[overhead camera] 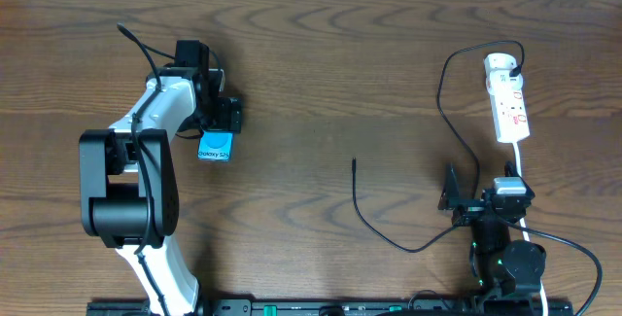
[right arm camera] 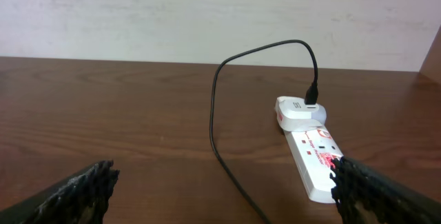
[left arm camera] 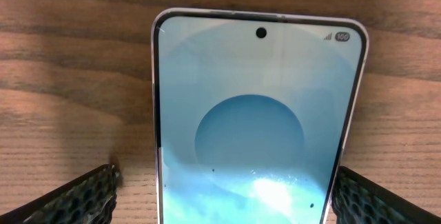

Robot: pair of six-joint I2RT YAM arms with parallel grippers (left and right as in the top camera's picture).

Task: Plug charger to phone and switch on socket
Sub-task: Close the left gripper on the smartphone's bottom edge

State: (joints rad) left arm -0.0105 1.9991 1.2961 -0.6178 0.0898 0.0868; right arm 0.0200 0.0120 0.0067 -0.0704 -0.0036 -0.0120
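In the overhead view the left arm reaches across the left half of the dark wooden table (overhead camera: 321, 53), and the phone (overhead camera: 216, 147) lies flat just below its wrist, left of centre in the frame, blue screen up. The left wrist view looks straight down on it: the left gripper (left arm camera: 226, 179) straddles the phone's lower part with its claw spread wide, one black finger (left arm camera: 86, 196) at the lower left standing clear of the phone's edge and the other at the lower right just beside it; nothing is clamped. The screen shows a darker blue circle on a paler ground, with the camera hole near the top edge. Far over at the upper right of the overhead frame lies the socket (overhead camera: 509, 102), a white strip with red markings, lengthwise up and down the picture. A white adapter (right arm camera: 296, 110) sits at its far end, and the charger (overhead camera: 389, 240) runs from it as a thin black cable, looping left, passing down by the right arm and curving back up to a loose plug tip (overhead camera: 355, 163) near the middle of the table, well apart from the phone. The right gripper (right arm camera: 224, 172) sits at the lower right of the overhead frame, just below the strip, its claw wide apart and empty, facing the socket.
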